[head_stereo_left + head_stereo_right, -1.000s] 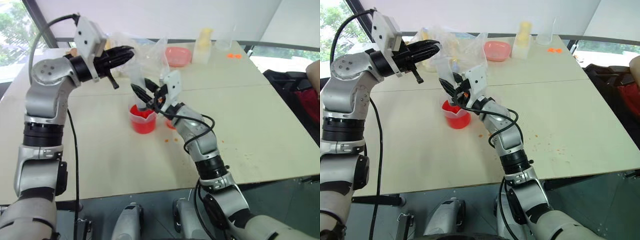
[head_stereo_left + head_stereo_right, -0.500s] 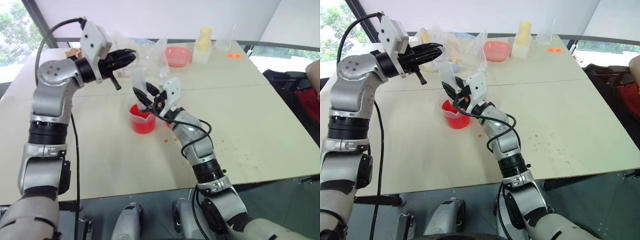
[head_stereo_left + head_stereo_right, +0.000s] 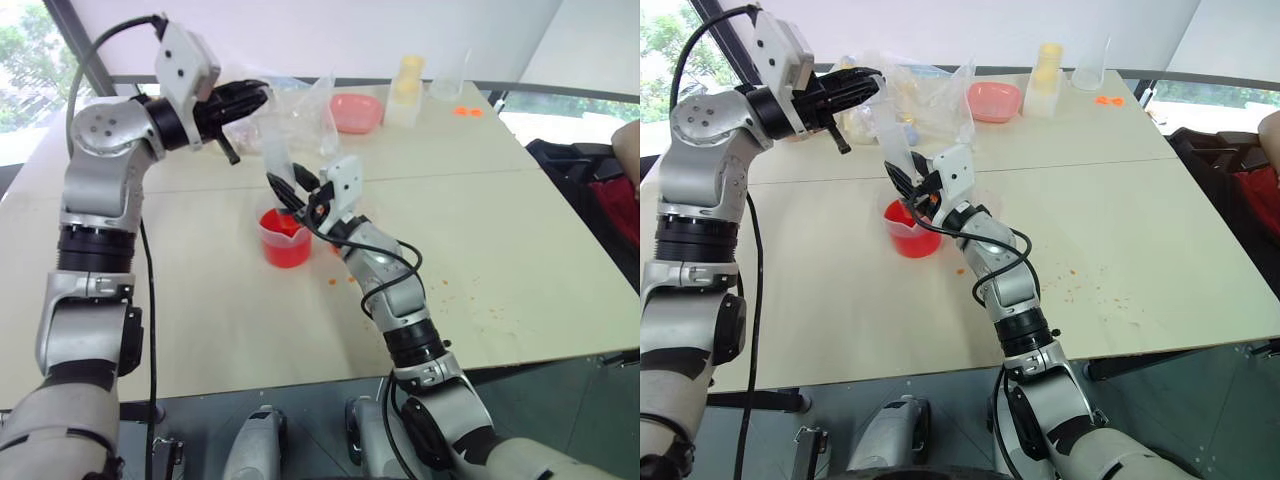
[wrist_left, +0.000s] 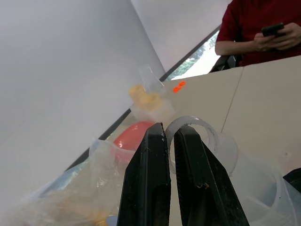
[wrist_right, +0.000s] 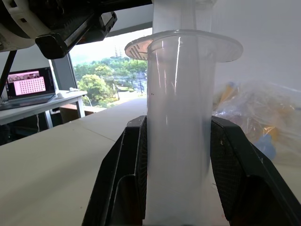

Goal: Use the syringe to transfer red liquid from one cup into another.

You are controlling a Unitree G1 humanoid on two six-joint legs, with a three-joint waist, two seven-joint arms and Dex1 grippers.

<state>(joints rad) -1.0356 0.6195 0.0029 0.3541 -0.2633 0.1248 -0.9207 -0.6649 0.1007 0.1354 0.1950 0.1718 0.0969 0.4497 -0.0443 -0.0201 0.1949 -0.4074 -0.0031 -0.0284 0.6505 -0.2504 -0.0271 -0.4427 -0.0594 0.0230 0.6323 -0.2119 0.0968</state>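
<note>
The syringe (image 3: 274, 150) stands nearly upright over the cup (image 3: 285, 245), a clear spouted beaker holding bright red liquid (image 3: 289, 251) at the table's middle. My right gripper (image 3: 291, 188) is shut on the syringe's clear barrel (image 5: 178, 117), one finger on each side. My left gripper (image 3: 255, 98) is raised above it, its fingers (image 4: 150, 179) shut at the plunger's top, whose clear ring (image 4: 209, 134) shows just behind them. The smaller cup (image 3: 337, 246) stands right of the beaker, mostly hidden by my right forearm.
Crumpled clear plastic bags (image 3: 305, 100), a pink bowl (image 3: 355, 112), a pale yellow bottle (image 3: 405, 90) and a tall clear cup (image 3: 447, 85) line the table's far side. Red drops (image 3: 340, 280) spot the tabletop. A person (image 4: 263, 28) sits beyond the right edge.
My left arm has shifted its elbow a little, and its gripper stays at the plunger's top. The right gripper and the syringe barrel have kept still.
</note>
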